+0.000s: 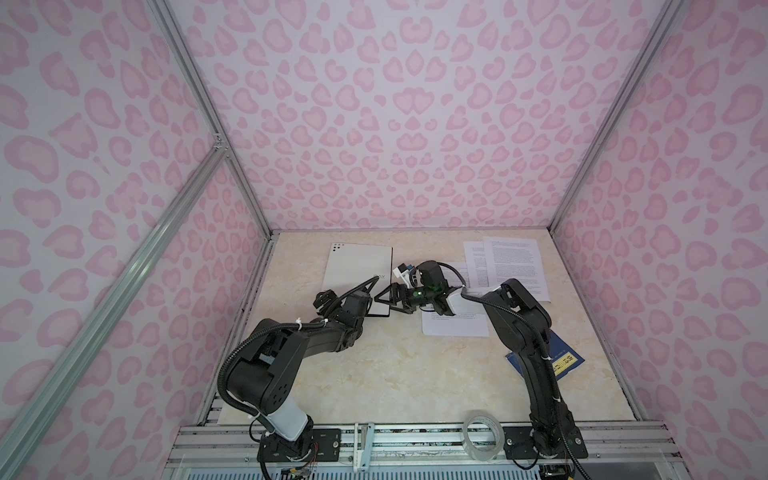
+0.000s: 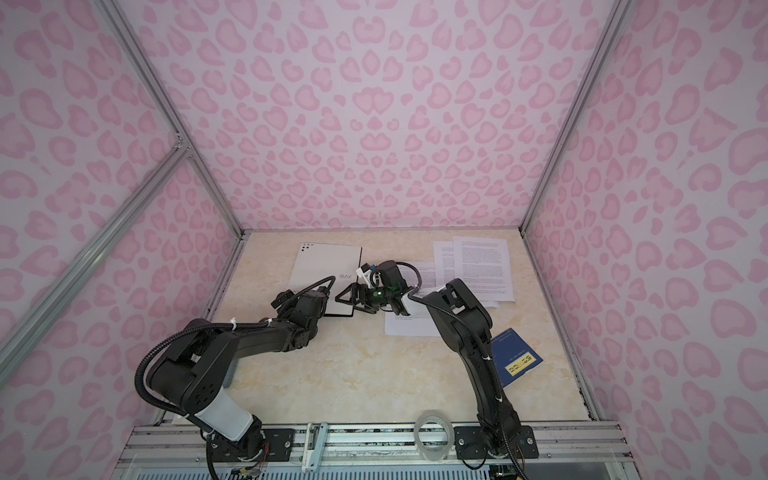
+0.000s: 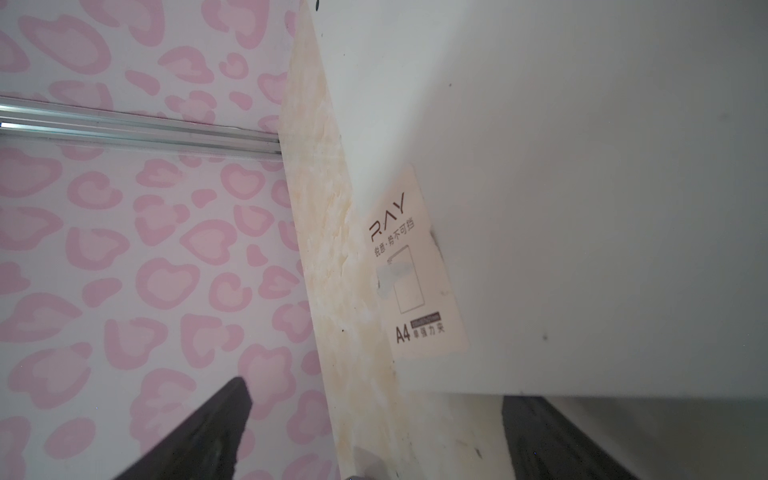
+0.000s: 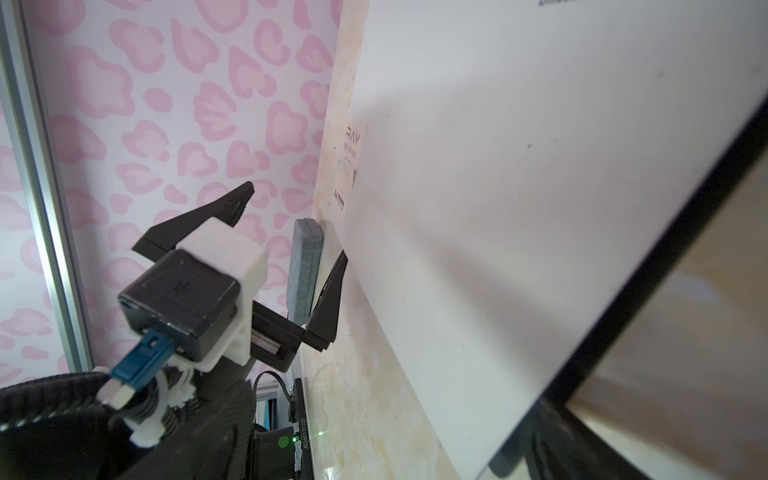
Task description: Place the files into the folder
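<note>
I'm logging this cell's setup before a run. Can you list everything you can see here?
folder: one, light grey-white with a black edge, lying flat at the far left of the table
files: three, white with black print, overlapping at the far right of the table
booklet: one, dark blue with a yellow label, near right, partly hidden by the right arm
tape roll: one, clear, on the front rail
table: one, cream marbled
walls: three, pink leopard print
frame bars: several, silver, along the wall joins
left gripper: one, black, open, by the folder's near left corner
right gripper: one, black, open, at the folder's near right corner
</note>
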You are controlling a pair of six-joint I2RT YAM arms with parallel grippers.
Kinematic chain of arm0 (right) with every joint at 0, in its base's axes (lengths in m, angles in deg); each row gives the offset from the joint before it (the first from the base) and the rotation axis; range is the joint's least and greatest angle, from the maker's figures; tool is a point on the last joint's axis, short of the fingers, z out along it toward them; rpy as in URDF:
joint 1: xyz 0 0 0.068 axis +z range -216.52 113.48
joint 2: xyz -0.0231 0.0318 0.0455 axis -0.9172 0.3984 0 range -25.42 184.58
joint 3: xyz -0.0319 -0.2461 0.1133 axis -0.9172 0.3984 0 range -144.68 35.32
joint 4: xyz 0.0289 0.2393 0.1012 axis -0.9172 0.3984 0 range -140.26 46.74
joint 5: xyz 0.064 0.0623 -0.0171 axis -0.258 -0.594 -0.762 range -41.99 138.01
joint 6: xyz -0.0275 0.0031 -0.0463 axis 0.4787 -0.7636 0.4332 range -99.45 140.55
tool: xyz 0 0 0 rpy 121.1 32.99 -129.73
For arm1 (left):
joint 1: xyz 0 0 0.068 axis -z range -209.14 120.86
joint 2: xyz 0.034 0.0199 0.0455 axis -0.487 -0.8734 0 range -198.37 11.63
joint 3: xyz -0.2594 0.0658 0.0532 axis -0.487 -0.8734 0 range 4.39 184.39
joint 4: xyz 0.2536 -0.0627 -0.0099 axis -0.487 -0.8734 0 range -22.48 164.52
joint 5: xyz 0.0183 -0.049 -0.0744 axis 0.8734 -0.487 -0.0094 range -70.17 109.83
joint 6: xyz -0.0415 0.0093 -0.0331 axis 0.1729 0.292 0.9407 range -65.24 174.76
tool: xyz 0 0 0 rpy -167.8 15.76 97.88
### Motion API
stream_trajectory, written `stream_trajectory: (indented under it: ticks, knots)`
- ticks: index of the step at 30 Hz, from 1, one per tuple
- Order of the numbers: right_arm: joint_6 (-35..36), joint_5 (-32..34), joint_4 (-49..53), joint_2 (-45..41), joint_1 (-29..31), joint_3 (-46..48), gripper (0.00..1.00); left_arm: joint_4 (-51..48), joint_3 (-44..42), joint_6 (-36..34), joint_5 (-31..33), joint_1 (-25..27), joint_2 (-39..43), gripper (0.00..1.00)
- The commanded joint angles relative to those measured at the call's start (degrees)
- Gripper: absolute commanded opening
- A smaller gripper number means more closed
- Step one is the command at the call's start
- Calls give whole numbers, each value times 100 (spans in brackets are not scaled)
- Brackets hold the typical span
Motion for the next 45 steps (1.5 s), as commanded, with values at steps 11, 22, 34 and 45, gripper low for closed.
stream_trajectory:
  ticks: [11,22,34,45]
  knots:
    - [-1087,-256,-1516,372,-76,-26,100,-1379,-44,562,-883,-11,901,97]
    - [-981,-9,-1240,314,-35,-260,87,-3684,1161,1961,-3062,-1133,2053,97]
    - [456,757,1221,182,348,-1624,87,-5158,3617,3068,-5238,-2038,1186,97]
    - [260,1039,1277,398,443,-2241,63,-5483,4353,3502,-5919,-2380,632,97]
